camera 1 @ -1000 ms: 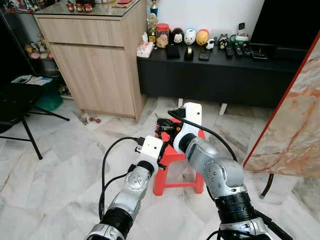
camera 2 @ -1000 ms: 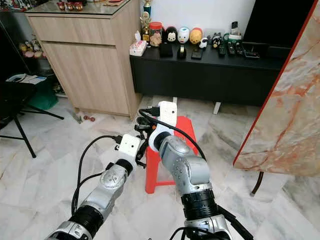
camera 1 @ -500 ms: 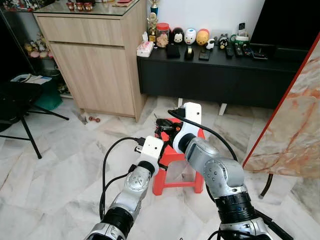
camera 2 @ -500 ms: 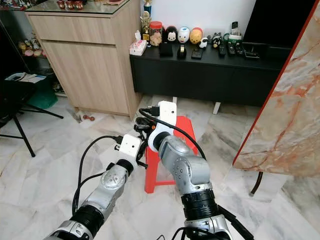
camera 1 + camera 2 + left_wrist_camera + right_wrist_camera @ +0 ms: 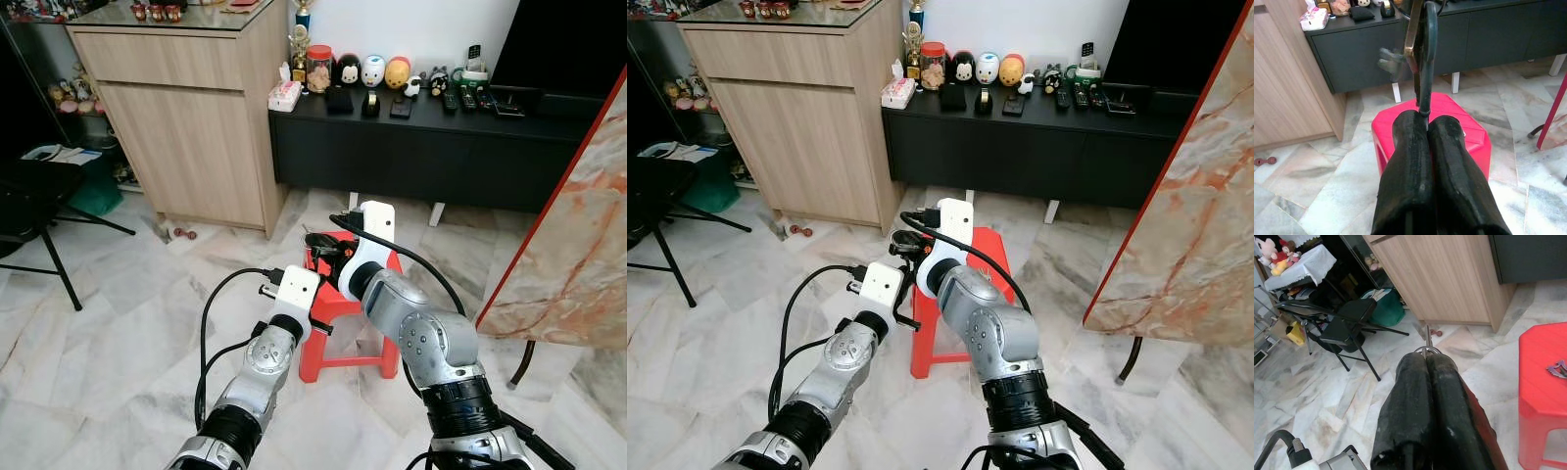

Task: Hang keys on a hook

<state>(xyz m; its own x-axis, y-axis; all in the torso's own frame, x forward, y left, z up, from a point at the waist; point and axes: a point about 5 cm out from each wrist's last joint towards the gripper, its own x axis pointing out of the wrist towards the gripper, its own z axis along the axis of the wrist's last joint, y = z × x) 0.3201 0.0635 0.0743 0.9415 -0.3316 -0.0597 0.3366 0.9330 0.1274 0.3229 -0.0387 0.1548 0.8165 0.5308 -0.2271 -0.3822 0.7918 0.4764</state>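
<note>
While both clamp shut, left pincer [image 5: 1426,128] pinches hook [image 5: 1422,46], right pincer [image 5: 1426,360] grips keys [image 5: 1426,343].

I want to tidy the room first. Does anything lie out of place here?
A small reddish item lies loose on the floor beside the wooden cabinet. A small metal piece lies on the red stool.

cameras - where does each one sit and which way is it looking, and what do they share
Left and right eye views: on the head, looking forward and down at the red stool; both silver arms show.
Left wrist view: along the left gripper, shut on a dark hook, facing the stool and black cabinet.
Right wrist view: along the right gripper, pinching a key ring, facing a folding chair.
Shared: the stool.
</note>
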